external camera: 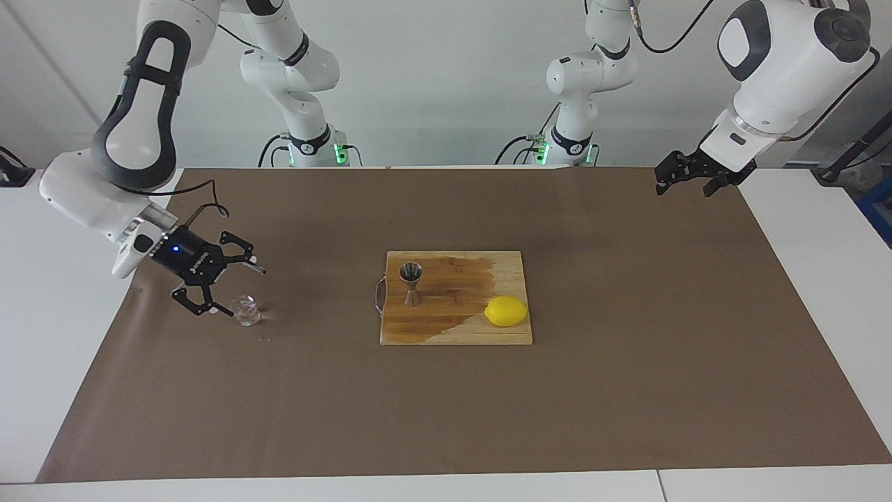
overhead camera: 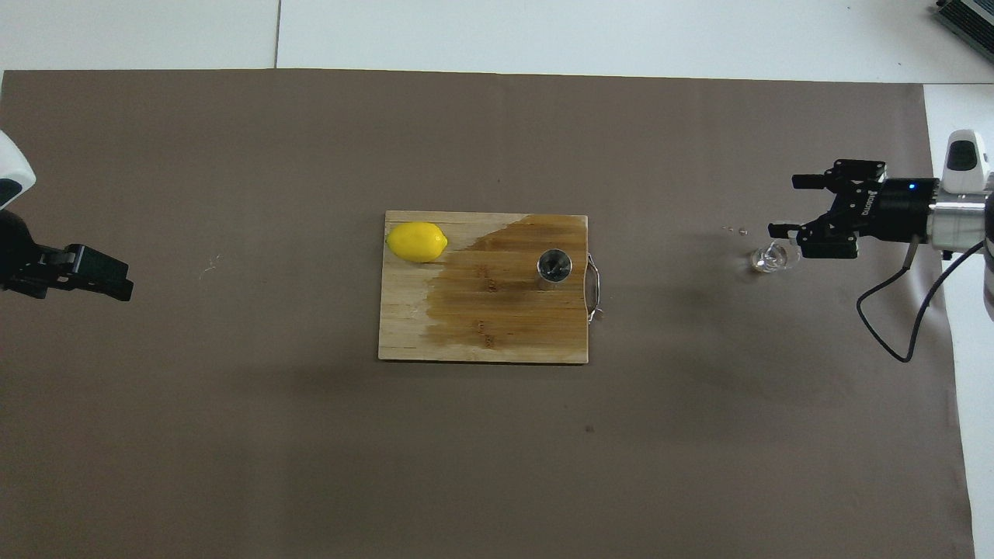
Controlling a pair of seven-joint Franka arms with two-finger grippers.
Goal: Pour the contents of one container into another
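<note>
The small clear glass cup (external camera: 246, 311) (overhead camera: 769, 258) stands upright on the brown mat toward the right arm's end of the table. My right gripper (external camera: 242, 290) (overhead camera: 784, 206) hovers just above and beside it, open and holding nothing. The steel jigger (external camera: 411, 283) (overhead camera: 554, 265) stands upright on the wooden cutting board (external camera: 453, 331) (overhead camera: 404, 330) at mid-table, near the board's handle. My left gripper (external camera: 684, 187) (overhead camera: 126, 281) waits open and empty in the air over the mat's edge at the left arm's end.
A yellow lemon (external camera: 506, 311) (overhead camera: 417, 241) lies on the board's corner toward the left arm's end. A dark wet patch (external camera: 460, 279) covers much of the board. A few droplets (external camera: 265, 339) (overhead camera: 734, 230) sit on the mat beside the cup.
</note>
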